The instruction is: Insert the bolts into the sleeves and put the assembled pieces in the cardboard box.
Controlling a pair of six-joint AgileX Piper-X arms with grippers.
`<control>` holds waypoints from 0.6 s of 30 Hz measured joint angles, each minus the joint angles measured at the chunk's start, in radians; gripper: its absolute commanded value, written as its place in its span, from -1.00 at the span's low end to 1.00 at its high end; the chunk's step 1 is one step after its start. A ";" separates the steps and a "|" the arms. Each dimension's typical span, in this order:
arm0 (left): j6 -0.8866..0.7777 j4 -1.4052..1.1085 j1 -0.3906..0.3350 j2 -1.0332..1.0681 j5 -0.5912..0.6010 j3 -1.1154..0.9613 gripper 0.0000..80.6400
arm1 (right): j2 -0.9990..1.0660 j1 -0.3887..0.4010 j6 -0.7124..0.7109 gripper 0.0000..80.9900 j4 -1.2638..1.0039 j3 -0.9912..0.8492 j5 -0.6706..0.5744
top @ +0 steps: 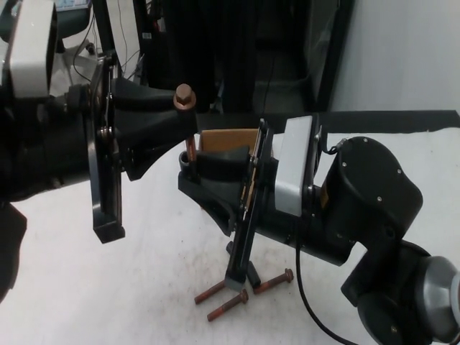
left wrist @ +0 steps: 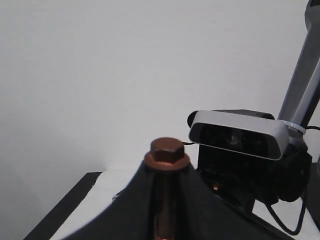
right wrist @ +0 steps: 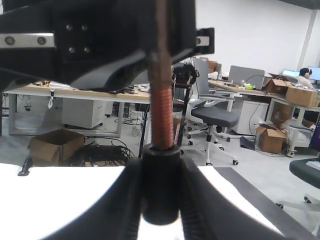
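Bolt (left wrist: 166,154) sits clenched in our left end effector (left wrist: 166,176), tip poking into the sleeve (right wrist: 160,192). Our right end effector (right wrist: 160,172) is grasping that sleeve.

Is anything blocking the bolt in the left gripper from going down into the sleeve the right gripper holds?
Nothing visible does. The bolt hangs straight above the sleeve, and its threaded end meets the sleeve's mouth with nothing between them.
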 measured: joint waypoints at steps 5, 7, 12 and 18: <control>0.003 0.000 0.000 0.000 -0.012 0.000 -0.99 | 0.000 -0.014 0.000 -0.98 0.033 0.000 0.000; 0.003 0.000 0.000 0.000 -0.012 0.000 -0.99 | 0.000 -0.022 0.000 -0.98 0.033 0.000 0.000; 0.005 0.000 0.000 0.000 -0.012 0.000 -0.99 | 0.000 -0.036 0.001 -0.98 0.024 0.000 -0.007; 0.005 0.000 0.000 0.000 -0.029 0.000 -0.99 | 0.000 -0.036 0.001 -0.98 0.023 0.000 -0.007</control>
